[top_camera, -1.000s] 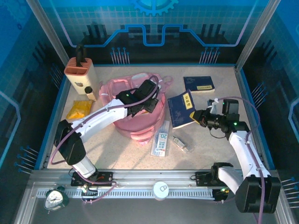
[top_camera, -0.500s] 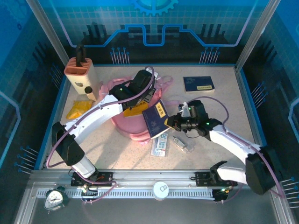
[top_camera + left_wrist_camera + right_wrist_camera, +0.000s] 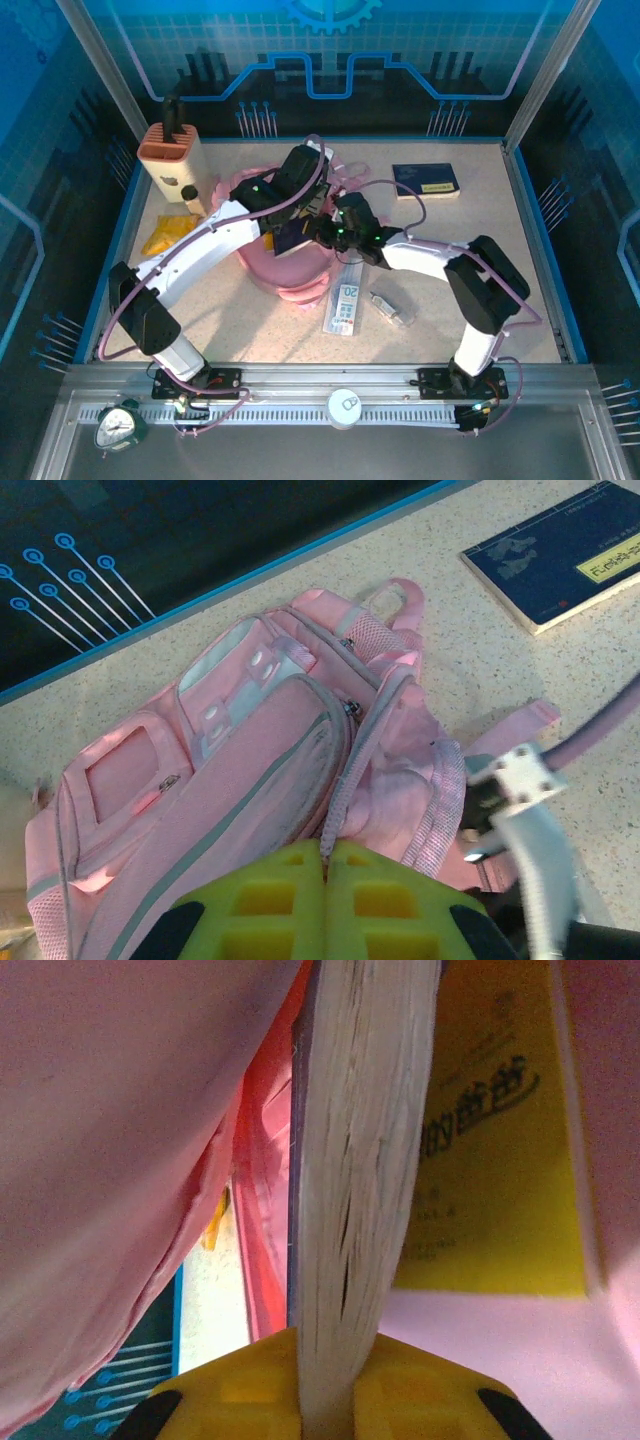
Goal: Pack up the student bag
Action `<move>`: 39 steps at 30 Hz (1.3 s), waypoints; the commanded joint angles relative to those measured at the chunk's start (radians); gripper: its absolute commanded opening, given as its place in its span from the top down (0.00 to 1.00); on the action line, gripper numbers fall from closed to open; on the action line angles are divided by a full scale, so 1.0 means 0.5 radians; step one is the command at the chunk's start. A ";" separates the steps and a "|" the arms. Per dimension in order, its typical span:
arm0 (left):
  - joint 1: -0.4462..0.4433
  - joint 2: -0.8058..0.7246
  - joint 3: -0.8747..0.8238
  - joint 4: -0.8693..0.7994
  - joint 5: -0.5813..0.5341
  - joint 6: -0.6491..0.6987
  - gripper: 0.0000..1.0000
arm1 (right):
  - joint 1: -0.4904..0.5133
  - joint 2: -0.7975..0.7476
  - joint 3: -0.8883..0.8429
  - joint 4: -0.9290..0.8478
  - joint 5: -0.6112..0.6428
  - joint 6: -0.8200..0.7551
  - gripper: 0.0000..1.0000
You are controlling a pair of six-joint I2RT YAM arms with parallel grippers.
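Closer, wrist views show right end effector (image 3: 330, 1345) clamping book (image 3: 360, 1160), left end effector (image 3: 325, 855) pinching student bag (image 3: 250, 770).

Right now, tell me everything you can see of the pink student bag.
The student bag is a soft pink fabric backpack with zipped front pockets, pale reflective strips, grey piping, mesh trim, a top loop and pink straps. It lies slumped on the speckled table, left of centre, its main compartment held open. The left end effector is shut on the opening's edge, and the right end effector holds a book inside, pink fabric around it.
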 commanded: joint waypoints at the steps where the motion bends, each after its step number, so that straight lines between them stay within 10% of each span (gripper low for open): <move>1: 0.015 -0.140 0.128 0.181 -0.043 -0.056 1.00 | 0.068 0.111 0.130 0.174 0.277 -0.062 0.83; 10: 0.046 -0.161 0.105 0.178 -0.030 -0.092 1.00 | 0.106 0.414 0.364 0.048 0.322 -0.166 0.54; 25: 0.089 -0.224 -0.109 0.191 -0.001 -0.107 1.00 | 0.143 -0.461 -0.240 -0.185 0.476 -0.609 0.17; 39: 0.095 -0.181 -0.645 0.362 0.350 -0.499 0.90 | -0.429 -1.073 -0.330 -0.897 0.502 -0.880 0.01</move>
